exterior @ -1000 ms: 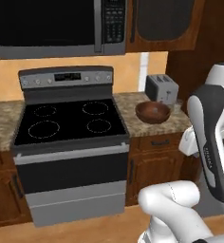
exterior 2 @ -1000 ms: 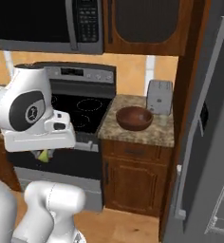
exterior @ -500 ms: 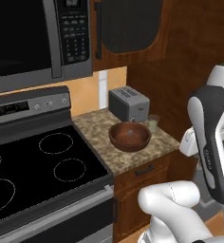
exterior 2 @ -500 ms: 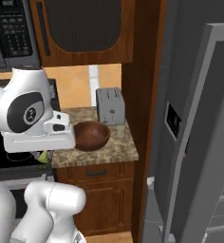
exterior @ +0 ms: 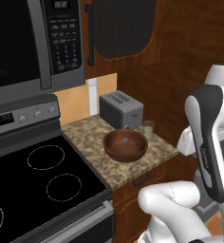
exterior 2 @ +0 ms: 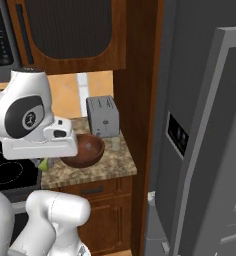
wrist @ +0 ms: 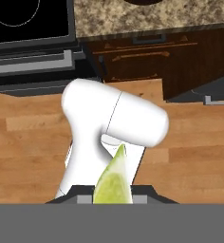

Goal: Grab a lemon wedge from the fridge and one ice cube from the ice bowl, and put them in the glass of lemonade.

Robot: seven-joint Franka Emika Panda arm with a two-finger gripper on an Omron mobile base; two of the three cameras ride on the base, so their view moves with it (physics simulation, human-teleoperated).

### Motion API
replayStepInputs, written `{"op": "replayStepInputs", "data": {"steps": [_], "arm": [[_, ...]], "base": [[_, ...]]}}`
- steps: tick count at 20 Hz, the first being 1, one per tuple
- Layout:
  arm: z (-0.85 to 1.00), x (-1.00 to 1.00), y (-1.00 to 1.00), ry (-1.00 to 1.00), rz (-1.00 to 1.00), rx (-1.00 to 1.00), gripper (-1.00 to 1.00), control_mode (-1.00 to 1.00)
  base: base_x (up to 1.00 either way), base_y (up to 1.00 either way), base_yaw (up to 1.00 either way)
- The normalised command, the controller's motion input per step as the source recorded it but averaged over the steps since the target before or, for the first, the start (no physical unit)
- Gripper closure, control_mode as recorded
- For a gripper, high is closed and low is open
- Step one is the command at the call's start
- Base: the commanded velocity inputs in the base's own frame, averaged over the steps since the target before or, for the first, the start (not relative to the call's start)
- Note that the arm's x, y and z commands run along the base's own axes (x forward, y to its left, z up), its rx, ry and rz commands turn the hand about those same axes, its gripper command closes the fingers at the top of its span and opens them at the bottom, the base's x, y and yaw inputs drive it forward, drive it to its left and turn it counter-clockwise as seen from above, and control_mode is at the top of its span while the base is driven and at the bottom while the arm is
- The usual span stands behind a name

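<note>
The gripper (wrist: 113,199) is clamped on a lemon wedge (wrist: 114,182) — its pointed tip sticks out past the jaws, over the wood floor (wrist: 28,137). Beyond the jaws on the speckled counter (exterior: 92,135) sit the ice bowl (exterior: 126,144), the glass of lemonade (exterior: 148,129) just beside it, and a toaster (exterior: 121,110) behind both. The fridge (exterior 2: 205,150) stands off to the right — one door (exterior 2: 210,165) swung open.
</note>
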Motion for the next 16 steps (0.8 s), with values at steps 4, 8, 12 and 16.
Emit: {"op": "replayStepInputs", "data": {"steps": [4, 8, 12, 16], "arm": [[0.0, 0.0, 0.0, 0.0, 0.0, 0.0, 1.0, 1.0], [0.0, 0.0, 0.0, 0.0, 0.0, 0.0, 1.0, 1.0], [0.0, 0.3, 0.0, 0.0, 0.0, 0.0, 1.0, -1.0], [0.0, 0.93, -0.03, -0.03, 0.03, 0.02, 1.0, -1.0]], "base": [[0.0, 0.0, 0.0], [0.0, 0.0, 0.0], [0.05, 0.0, 0.0], [0.0, 0.0, 0.0]]}}
